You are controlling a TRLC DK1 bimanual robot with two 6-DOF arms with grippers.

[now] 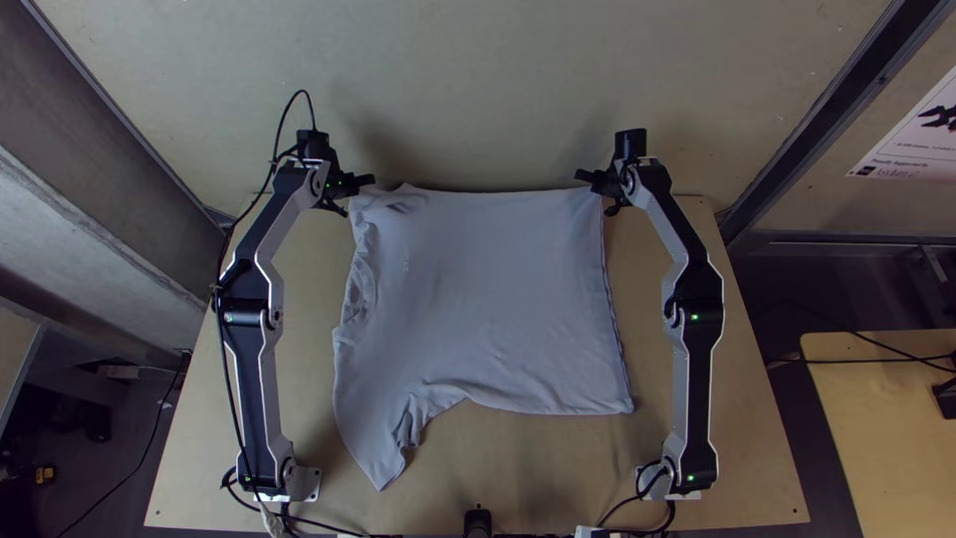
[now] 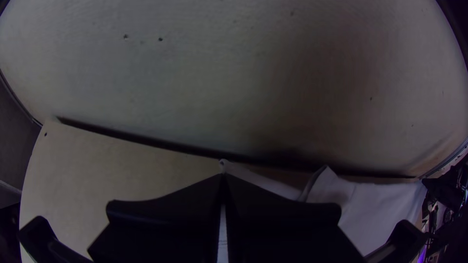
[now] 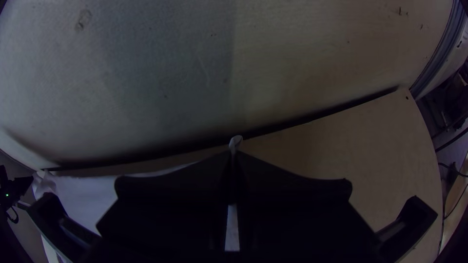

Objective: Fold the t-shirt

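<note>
The light grey t-shirt (image 1: 488,299) lies over the middle of the table, its far edge fairly straight, with creases and the neckline along its left side and a sleeve pointing to the near left. My left gripper (image 1: 360,183) is at its far left corner, my right gripper (image 1: 590,179) at its far right corner. In the left wrist view the gripper (image 2: 223,178) is shut on the cloth, a bit of the shirt (image 2: 375,199) poking past the tips. In the right wrist view the gripper (image 3: 234,155) is shut on a corner of the shirt (image 3: 87,195).
The table (image 1: 518,468) ends at a pale wall (image 1: 478,90) just beyond both grippers. A black cable (image 1: 227,369) runs along the left arm. Bare tabletop shows between the shirt and each arm.
</note>
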